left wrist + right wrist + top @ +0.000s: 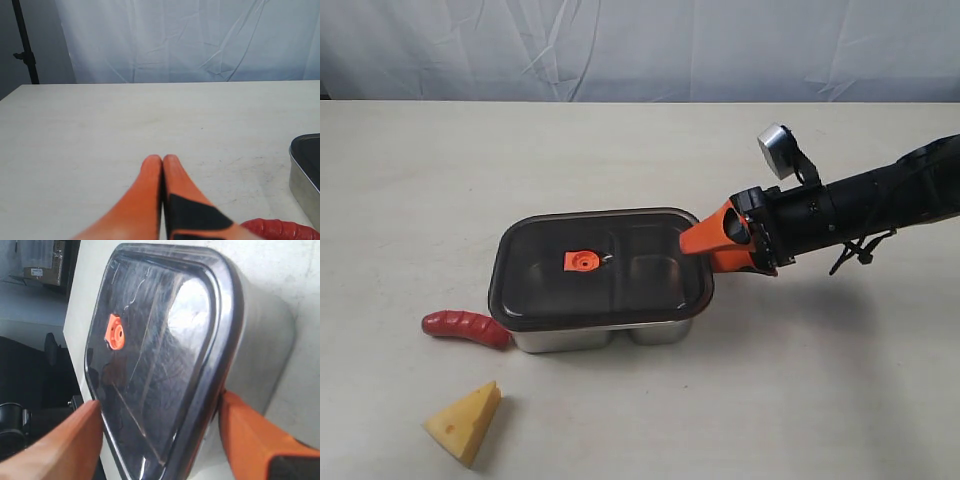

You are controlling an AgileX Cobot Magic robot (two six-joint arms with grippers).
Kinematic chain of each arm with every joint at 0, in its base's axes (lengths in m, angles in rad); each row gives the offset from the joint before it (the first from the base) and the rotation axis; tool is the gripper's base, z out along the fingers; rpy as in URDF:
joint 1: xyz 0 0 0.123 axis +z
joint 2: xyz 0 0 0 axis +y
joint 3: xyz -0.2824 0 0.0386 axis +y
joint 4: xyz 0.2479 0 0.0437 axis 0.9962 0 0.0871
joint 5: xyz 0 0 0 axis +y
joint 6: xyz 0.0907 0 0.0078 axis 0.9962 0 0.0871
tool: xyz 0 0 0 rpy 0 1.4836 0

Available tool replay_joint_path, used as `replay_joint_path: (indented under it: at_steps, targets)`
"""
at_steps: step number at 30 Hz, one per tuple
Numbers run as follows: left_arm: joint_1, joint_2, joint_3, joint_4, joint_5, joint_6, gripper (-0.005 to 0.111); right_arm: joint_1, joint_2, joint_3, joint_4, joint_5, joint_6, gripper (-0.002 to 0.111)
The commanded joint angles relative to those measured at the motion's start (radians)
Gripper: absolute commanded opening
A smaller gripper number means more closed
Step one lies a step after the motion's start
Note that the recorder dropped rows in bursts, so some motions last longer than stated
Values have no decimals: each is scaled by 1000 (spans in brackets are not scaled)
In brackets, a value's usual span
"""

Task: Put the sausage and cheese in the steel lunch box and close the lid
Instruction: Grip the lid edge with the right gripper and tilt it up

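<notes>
The dark translucent lid [620, 285] with its orange valve tab [580, 261] lies on top of the steel lunch box [590, 337]. My right gripper [692, 245] is closing on the lid's right end, one finger over the top and one under the rim. In the right wrist view the lid [160, 330] fills the gap of the right gripper [160, 405], with the steel lunch box [265, 345] beside it. The sausage [465, 327] lies on the table against the box's left end. The cheese [467, 420] sits nearer the front. My left gripper [162, 159] is shut and empty, near the sausage [280, 230].
The pale table [620, 150] stretches behind the box to a white curtain [640, 50]. The right arm [880, 205] reaches in from the right. In the left wrist view a black stand [25, 50] rises beyond the table's far corner.
</notes>
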Motion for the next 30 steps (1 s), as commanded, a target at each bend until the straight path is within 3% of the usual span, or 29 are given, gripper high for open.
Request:
replay_joint_path:
  at_steps: [1,6,11,30]
  targets:
    - [-3,-5,4,0,-13,0,0,1,0,6,-8,-3,-2,54]
    - [-3,-5,4,0,-13,0,0,1,0,6,-23,-43,28,23]
    - [-3,-5,4,0,-13,0,0,1,0,6,-32,-41,42,-1]
    - [-3,-5,4,0,-15,0,0,1,-32,4,-26,-23,49,-1]
